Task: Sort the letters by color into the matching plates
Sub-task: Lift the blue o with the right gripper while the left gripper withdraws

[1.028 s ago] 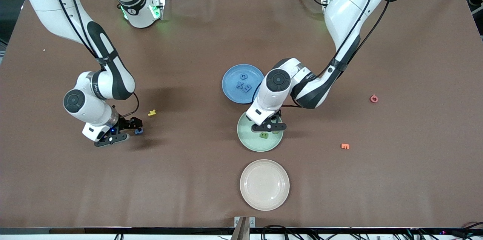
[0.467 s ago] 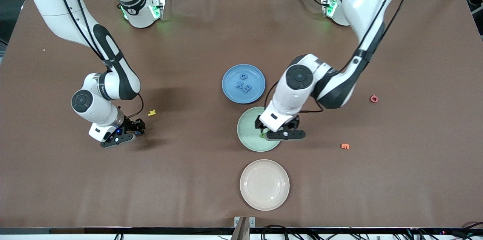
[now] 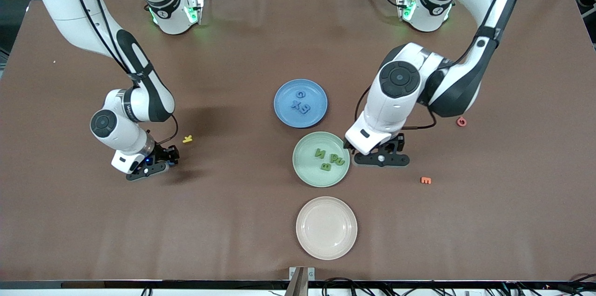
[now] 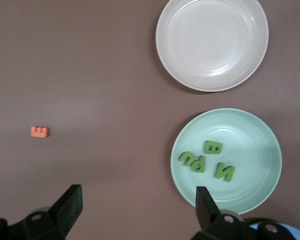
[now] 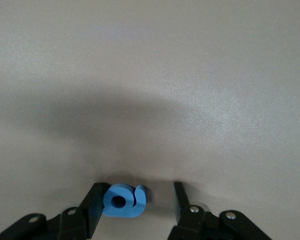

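The right end effector (image 3: 158,165) should close centred on the blue letter (image 5: 124,201) before lifting. Its fingers are parted around this letter, one touching it, low on the counter (image 3: 242,221). The left end effector (image 3: 382,156), wide open and empty, hovers beside the green plate (image 3: 307,175), which holds green letters (image 3: 329,160). The blue plate (image 3: 284,112) lies farthest.

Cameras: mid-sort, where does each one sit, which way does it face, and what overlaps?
Front view: high across the table, facing both bases; shows both arms, blue plate, green plate.
Left wrist view: looks down past the open left gripper at the green plate, cream plate, orange letter.
Right wrist view: looks down at the table; right gripper open around the blue letter.
Front and left wrist views share the green plate.
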You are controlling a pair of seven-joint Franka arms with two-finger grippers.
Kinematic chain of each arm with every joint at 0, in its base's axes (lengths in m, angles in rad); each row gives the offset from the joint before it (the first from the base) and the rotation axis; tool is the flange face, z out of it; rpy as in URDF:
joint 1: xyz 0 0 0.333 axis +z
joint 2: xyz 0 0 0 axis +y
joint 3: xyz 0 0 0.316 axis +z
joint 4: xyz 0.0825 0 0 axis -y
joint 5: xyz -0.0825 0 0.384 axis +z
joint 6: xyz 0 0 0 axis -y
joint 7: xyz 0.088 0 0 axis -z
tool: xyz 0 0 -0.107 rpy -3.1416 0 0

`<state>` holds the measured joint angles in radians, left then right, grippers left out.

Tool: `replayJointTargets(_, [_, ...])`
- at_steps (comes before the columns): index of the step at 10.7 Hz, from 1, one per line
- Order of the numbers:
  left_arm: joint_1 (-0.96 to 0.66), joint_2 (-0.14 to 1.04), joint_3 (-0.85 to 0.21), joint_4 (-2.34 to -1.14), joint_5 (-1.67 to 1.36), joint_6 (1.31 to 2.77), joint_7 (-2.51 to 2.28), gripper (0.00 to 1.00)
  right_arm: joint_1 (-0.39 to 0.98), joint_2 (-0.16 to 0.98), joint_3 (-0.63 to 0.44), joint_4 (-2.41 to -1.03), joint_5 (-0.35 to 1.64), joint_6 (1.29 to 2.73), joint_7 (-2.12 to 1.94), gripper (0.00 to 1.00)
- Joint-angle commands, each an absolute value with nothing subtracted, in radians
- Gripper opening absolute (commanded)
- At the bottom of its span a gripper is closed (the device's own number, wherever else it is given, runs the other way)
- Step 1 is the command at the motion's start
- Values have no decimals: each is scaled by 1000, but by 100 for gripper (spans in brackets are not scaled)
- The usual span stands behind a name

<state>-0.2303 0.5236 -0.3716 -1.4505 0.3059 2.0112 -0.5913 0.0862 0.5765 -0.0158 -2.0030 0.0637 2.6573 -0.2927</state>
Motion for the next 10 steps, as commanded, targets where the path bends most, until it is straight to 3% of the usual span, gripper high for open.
replayJointTargets(1, [-180, 413, -371, -1479, 311, 1890, -491, 100, 84, 545, -12, -2057, 54, 2700, -301, 52])
replayJointTargets(3, [-160, 365, -374, -1479, 310, 1835, -474, 100, 92, 546, -12, -2059, 54, 2701, -301, 41])
replayJointTargets(7, [-147, 261, -371, -1483, 252, 1746, -472, 100, 97, 549, -12, -2056, 54, 2704, -299, 28])
replayJointTargets(10, [-19, 177, -376, -1483, 183, 1681, -352, 100, 97, 516, -12, -2043, 54, 2660, -287, 27])
